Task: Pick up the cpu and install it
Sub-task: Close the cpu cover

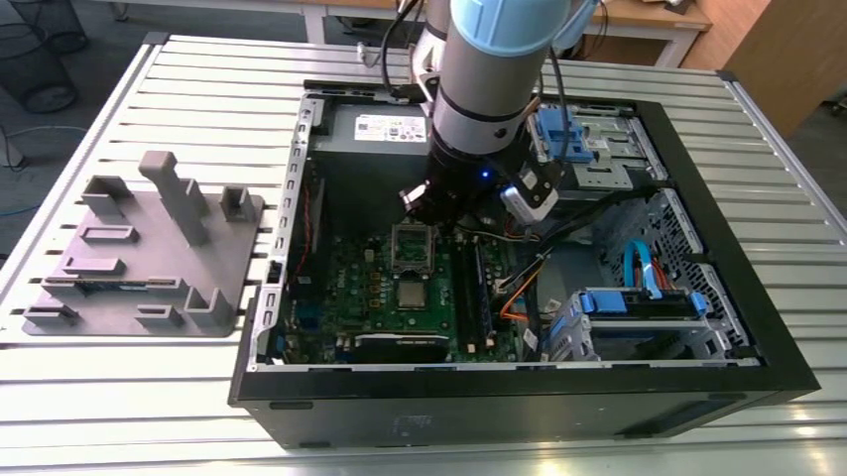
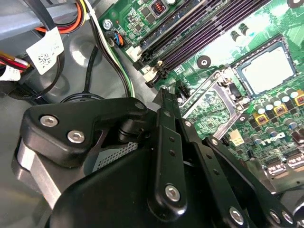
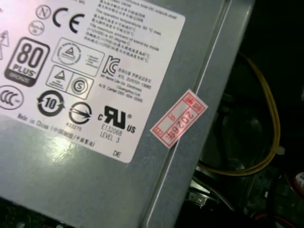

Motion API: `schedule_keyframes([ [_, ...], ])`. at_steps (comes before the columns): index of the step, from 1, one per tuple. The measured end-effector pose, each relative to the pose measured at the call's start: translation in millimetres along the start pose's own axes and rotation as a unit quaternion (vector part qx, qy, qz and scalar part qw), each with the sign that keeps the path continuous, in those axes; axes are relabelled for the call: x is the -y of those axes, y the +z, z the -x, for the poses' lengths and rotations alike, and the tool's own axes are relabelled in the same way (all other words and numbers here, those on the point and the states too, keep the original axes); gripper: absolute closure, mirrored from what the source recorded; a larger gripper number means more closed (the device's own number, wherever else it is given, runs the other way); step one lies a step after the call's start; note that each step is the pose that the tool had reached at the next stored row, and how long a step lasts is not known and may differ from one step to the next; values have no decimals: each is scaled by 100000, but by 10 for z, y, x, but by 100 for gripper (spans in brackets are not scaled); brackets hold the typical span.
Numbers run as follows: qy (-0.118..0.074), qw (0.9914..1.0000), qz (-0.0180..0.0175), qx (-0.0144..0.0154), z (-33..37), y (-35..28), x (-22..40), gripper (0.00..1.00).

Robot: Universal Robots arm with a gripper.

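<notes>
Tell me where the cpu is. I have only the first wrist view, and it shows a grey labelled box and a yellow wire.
Observer: In the exterior view the cpu lies flat on the green motherboard inside the open computer case, silver top up.
Operator: Place the gripper against it.
Observer: In the second wrist view the gripper hangs over the board by the open socket. The cpu sits on the far side of that socket, apart from the gripper.
</notes>
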State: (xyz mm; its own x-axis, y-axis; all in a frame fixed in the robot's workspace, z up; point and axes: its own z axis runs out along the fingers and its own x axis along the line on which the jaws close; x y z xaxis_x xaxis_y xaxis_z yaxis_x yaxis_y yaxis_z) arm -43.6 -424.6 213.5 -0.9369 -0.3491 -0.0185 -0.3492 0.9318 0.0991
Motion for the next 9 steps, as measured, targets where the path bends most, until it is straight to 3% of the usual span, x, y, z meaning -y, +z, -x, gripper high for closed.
schedule_keyframes([
  [9,-598,99998,14,-57,-6,-25,15,89],
])
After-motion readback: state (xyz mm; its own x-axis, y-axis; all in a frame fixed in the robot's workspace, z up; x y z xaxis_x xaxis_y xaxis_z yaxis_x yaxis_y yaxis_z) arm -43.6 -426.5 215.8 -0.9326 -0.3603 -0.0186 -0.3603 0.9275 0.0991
